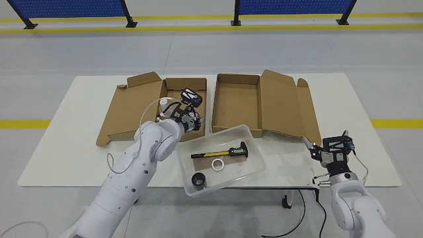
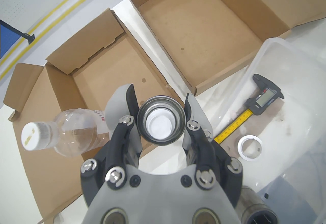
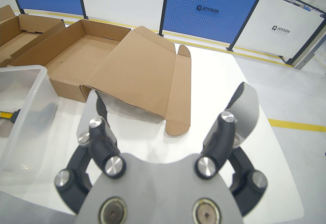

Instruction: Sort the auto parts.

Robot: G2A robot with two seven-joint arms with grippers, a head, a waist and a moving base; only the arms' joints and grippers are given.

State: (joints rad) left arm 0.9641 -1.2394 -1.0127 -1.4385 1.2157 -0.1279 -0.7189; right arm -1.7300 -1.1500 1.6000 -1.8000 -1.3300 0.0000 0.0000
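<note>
- Near right, the right gripper [image 3: 169,93] hangs over the white table [image 1: 79,139], fingers spread wide, nothing between them.
- Near the middle, a clear bin [image 1: 211,136] holds a caliper [image 1: 221,152], a white ring [image 1: 217,165] and a black sleeve [image 1: 197,180].
- Just beyond, the left gripper [image 2: 159,100] is clamped on a short steel tube [image 2: 161,120], shiny with a white inside.
- The tube hangs above the near right edge of the left box [image 2: 102,77], beside a clear bottle [image 2: 71,133].
- Its axis runs along the fingers, with the open end facing the wrist.

My top camera looks down on the whole surface [image 1: 66,145] from overhead. The left wrist camera peers down, close, past the left end effector [image 2: 159,97]; the right wrist one sits low, facing the fence panels [image 3: 208,5]. All three share the right box [image 1: 234,109] and clear bin [image 1: 251,162]
</note>
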